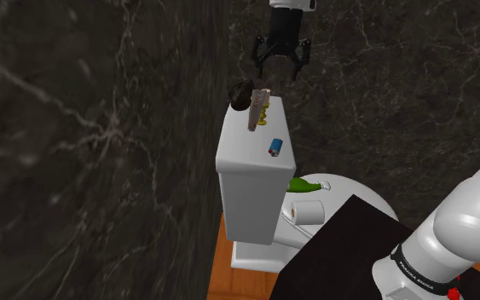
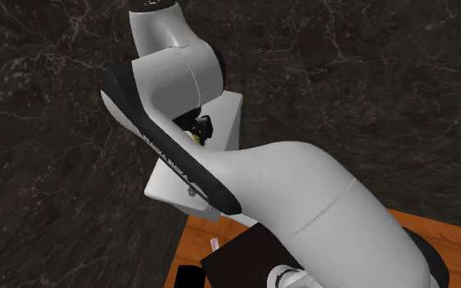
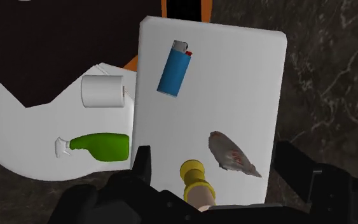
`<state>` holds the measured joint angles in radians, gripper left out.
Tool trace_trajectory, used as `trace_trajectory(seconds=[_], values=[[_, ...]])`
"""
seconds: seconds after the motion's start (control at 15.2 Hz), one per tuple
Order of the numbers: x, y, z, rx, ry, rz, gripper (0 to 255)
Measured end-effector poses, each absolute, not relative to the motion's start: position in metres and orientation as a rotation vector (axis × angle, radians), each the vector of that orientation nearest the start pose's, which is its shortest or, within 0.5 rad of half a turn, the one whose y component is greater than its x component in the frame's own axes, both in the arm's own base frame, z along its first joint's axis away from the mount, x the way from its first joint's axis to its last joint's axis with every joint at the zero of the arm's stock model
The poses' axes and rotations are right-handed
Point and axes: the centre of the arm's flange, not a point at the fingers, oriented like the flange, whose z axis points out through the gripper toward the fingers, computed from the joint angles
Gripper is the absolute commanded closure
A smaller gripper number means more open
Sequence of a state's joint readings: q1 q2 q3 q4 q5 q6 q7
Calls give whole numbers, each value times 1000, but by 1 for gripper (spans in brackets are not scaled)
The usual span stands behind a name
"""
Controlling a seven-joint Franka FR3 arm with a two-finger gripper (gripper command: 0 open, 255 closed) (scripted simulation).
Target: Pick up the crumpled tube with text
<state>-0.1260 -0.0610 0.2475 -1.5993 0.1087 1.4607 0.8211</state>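
Wrist view has the gripper (image 3: 215, 159) with its two black fingers (image 3: 143, 167) spread wide and touching nothing, so it holds nothing. Under that open span the crumpled tube (image 3: 233, 154), grey with small red marks, lies flat on the white tank lid (image 3: 234, 70) of a toilet (image 3: 18, 146). It sits off-centre in the span, closer to the finger on the side of the dark marbled wall (image 3: 336, 70). Its long axis runs slantwise to the line joining the fingertips, neither along it nor square to it. Just beside the tube, toward the other finger, stands a yellow-capped object (image 3: 193, 173), which I judge the main obstacle to a clean descent. Farther out on the lid lies a blue lighter (image 3: 174, 69), well apart from the tube. Past the lid's edge, a green spray bottle (image 3: 101, 146) and a white paper roll (image 3: 102, 91) rest on the toilet. In the shoulder view the gripper (image 1: 282, 61) hangs in the upper middle of the frame, above the crumpled tube (image 1: 254, 111) and clear of it. The coming move, as I judge it, needs a small shift toward the wall, a wrist turn to set the fingers across the tube's narrow width, then a straight drop.
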Motion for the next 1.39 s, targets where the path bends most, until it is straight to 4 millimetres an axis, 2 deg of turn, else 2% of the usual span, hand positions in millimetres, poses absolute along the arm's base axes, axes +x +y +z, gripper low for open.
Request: trace_trajectory(seconds=[0.2, 0.26, 0.73, 0.79, 1.39], values=[[563, 76, 626, -2790, 1224, 275, 0], [570, 76, 621, -2769, 1254, 292, 0], [574, 74, 586, -2748, 1284, 308, 0], [575, 74, 584, -2748, 1284, 309, 255], [576, 75, 583, -2748, 1283, 306, 255]])
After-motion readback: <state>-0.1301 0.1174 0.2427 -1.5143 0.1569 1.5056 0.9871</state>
